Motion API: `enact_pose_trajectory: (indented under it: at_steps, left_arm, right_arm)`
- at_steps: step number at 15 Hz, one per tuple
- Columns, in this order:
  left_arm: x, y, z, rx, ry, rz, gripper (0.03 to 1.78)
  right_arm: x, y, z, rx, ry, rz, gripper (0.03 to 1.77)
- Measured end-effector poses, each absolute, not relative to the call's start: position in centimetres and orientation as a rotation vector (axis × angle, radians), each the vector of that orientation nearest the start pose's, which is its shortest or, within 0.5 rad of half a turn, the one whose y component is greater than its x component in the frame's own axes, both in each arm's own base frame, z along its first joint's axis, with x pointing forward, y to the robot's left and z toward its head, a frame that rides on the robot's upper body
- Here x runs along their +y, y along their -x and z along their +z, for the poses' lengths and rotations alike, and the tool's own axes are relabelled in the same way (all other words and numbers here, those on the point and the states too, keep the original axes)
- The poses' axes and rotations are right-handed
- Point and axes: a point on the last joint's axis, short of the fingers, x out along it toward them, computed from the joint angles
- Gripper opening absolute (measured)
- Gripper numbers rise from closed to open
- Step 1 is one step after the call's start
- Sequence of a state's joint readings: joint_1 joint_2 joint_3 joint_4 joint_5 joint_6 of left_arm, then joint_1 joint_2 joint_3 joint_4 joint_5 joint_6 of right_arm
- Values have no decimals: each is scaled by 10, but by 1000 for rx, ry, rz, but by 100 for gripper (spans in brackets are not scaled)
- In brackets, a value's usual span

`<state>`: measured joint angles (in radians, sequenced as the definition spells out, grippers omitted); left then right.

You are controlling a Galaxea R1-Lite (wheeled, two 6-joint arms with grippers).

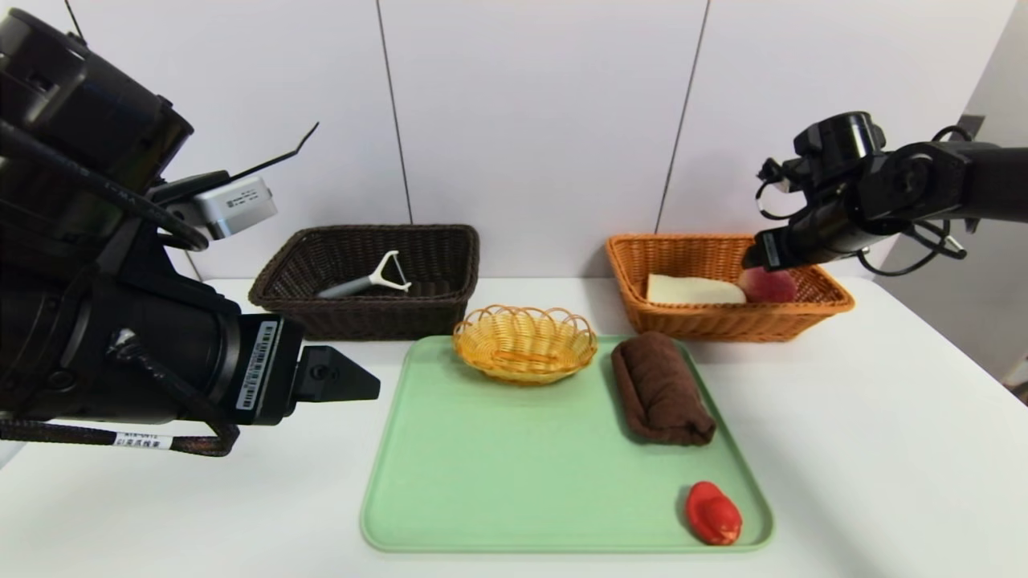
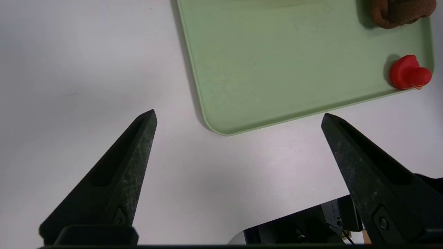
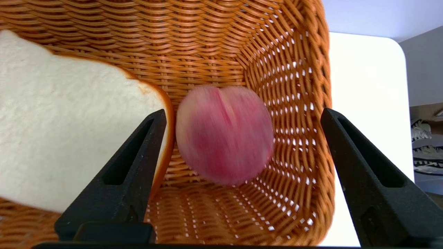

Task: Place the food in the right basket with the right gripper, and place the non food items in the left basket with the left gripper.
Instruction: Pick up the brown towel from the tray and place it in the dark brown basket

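The peach [image 3: 224, 135] is dropping free between the spread jaws of the right gripper [image 3: 242, 117] into the orange basket [image 1: 827, 299] beside the bread [image 1: 695, 291], while the red toy [image 1: 712, 514] is sitting on the tray's [image 1: 450, 514] near right corner, nearer the wide-open left gripper [image 2: 238, 117].

– What is seen of the left arm [image 1: 96, 265]?
– A bulky black housing is shown, wrapped by a braided dark cable [image 1: 173, 385]. A white barcode label [image 1: 259, 365] is fixed near the wrist, and a silver-grey camera box [image 1: 233, 205] is mounted above.
– And the left gripper [image 2: 238, 119]?
– Two matte black fingers [image 2: 114, 180], tapered to points, are seen, each marked by a recessed slot and a small screw near the base.
– The right arm [image 1: 891, 193]?
– Black, rounded joints are shown, with thin black cables looped around them. The right gripper [image 3: 244, 114] is built the same way.
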<state>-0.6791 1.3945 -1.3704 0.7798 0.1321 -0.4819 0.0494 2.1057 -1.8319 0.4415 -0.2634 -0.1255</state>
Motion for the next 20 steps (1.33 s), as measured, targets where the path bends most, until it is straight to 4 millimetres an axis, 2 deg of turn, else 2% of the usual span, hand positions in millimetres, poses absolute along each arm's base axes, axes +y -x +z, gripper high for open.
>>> enact_pose_trajectory:
  at_steps: [4,8,9,11,13,15,18,20]
  left_arm:
    - [-119,-152,294,841,130,-322,169]
    - [-118,-151,295,838,133,-325,169]
    - [-118,-151,295,836,133,-325,169]
    - [-118,-150,295,840,132,-329,169]
    - [-118,-150,293,846,129,-328,169]
    - [-118,-150,292,847,128,-326,169]
    - [-122,-156,297,791,151,-350,169]
    - [-133,-166,300,740,170,-378,169]
  right_arm:
    - [15,-389,254,678,213,-138,161]
    - [18,-337,300,646,198,-125,165]
    - [20,-327,306,648,194,-119,166]
    - [29,-291,322,676,183,-92,167]
    - [36,-262,331,695,157,-68,168]
    - [39,-242,335,691,133,-55,169]
    - [40,-218,329,709,115,-43,169]
    - [39,-209,328,708,98,-42,169]
